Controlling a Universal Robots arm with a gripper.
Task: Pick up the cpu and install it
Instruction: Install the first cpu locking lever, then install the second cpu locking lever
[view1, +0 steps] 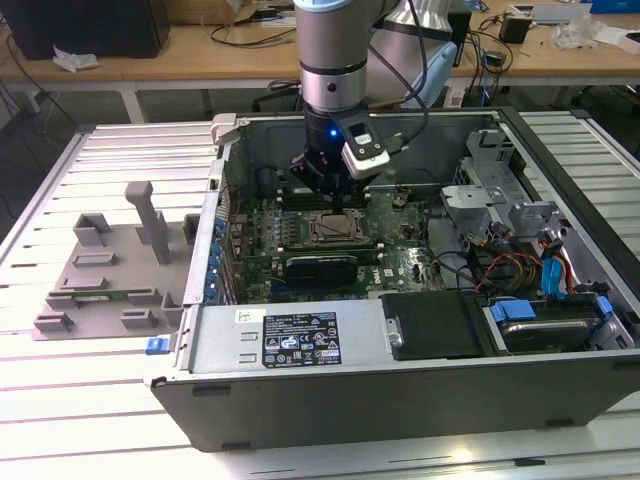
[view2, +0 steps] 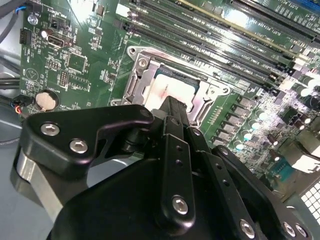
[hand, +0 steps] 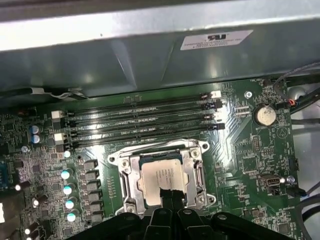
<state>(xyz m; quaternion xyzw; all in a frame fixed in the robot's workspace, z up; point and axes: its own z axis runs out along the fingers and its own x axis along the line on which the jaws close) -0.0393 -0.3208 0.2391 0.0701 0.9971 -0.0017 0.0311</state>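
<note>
From the exterior view's left, the grey tray (view1: 105, 265) sits outside the case (view1: 400, 380). My gripper (view1: 335, 195) hangs over the socket frame (hand: 162, 177), fingers together, holding nothing. The cpu (hand: 162, 177) lies seated there; I'd lift straight, without dragging it.

One cpu (hand: 162, 181) sits in one socket frame (hand: 126, 176) on the single motherboard (hand: 245, 150), between two banks of four long memory slots (hand: 145, 122). One round coin battery (hand: 264, 115) lies near the board's edge. One computer case (view1: 400, 385) and one grey tray (view1: 110, 270) stand on the table (view1: 60, 420).
</note>
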